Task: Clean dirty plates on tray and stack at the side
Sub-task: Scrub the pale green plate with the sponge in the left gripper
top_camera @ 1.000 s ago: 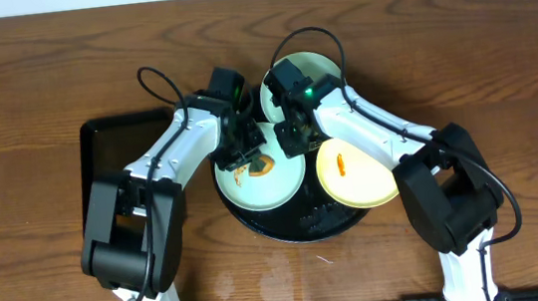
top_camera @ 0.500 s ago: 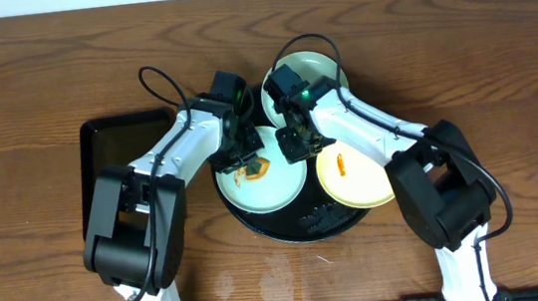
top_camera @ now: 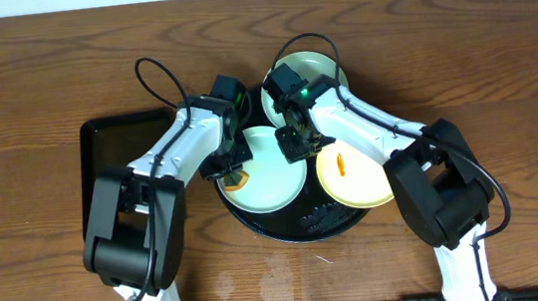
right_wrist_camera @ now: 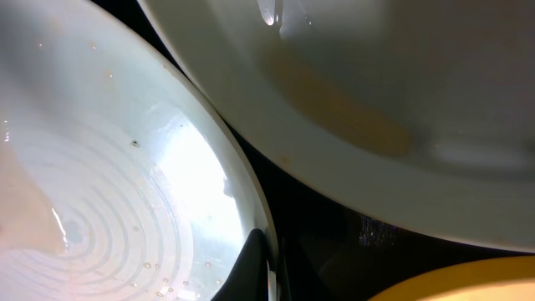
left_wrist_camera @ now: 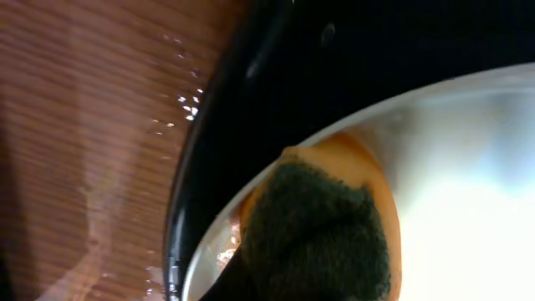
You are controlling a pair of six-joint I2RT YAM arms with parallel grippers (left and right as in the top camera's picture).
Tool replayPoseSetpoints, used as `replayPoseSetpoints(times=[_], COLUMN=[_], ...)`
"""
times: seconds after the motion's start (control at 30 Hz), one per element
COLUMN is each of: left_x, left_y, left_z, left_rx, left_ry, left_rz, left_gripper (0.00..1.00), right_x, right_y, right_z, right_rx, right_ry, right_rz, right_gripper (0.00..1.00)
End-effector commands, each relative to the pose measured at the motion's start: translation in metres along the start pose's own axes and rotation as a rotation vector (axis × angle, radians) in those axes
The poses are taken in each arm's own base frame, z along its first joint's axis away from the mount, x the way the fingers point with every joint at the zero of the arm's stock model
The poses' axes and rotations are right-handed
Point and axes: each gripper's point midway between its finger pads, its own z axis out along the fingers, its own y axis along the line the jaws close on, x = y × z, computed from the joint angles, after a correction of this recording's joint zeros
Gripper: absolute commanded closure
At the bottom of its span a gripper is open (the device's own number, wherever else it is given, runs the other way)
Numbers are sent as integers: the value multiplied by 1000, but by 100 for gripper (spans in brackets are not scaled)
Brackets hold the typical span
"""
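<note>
The round black tray [top_camera: 302, 225] holds three plates. The front-left mint plate [top_camera: 274, 175] has an orange smear at its left edge. My left gripper [top_camera: 234, 174] is shut on an orange sponge with a dark green pad [left_wrist_camera: 322, 230] and presses it on that plate's left rim [left_wrist_camera: 468, 167]. My right gripper [top_camera: 294, 144] is shut on the same plate's far-right rim [right_wrist_camera: 269, 266]. The second mint plate [top_camera: 309, 74] lies at the back, partly under my right arm. The yellow plate [top_camera: 357, 176] with an orange smear lies at the right.
A rectangular black tray [top_camera: 115, 162] lies left of the round tray. The tray's black rim [left_wrist_camera: 205, 142] borders wet wooden table [left_wrist_camera: 92, 125]. In the right wrist view the back mint plate [right_wrist_camera: 376, 84] overhangs, with the yellow plate's edge [right_wrist_camera: 476, 284] below.
My left gripper has dragged the sponge from the plate's middle to its left edge. The orange smear in the middle is gone. The right gripper has stayed on the rim.
</note>
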Motion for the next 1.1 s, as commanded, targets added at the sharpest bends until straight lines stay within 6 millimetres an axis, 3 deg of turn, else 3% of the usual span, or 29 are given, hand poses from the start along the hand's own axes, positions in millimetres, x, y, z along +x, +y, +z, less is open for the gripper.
replayPoseSetpoints(times=[0.0, 0.2, 0.4, 0.67, 0.8, 0.93, 1.07], left_x=[-9, 15, 27, 35, 26, 5, -17], left_y=[-8, -61, -70, -40, -7, 25, 46], left_z=[-18, -23, -19, 16, 29, 18, -8], left_rx=[54, 331, 339, 191, 14, -155, -259], left_ry=[-38, 88, 104, 120, 47, -57, -146], left_rz=[-6, 54, 80, 9, 5, -2, -19], left_gripper=[93, 93, 93, 92, 93, 93, 93], right_x=[13, 13, 13, 14, 15, 16, 16], right_y=[-8, -8, -8, -8, -8, -9, -9], right_z=[28, 28, 28, 28, 28, 28, 28], right_rx=[37, 37, 36, 37, 38, 41, 39], right_ry=[68, 68, 69, 72, 75, 83, 83], right_rz=[1, 1, 1, 1, -14, -13, -30], right_gripper=[98, 99, 99, 98, 99, 98, 99])
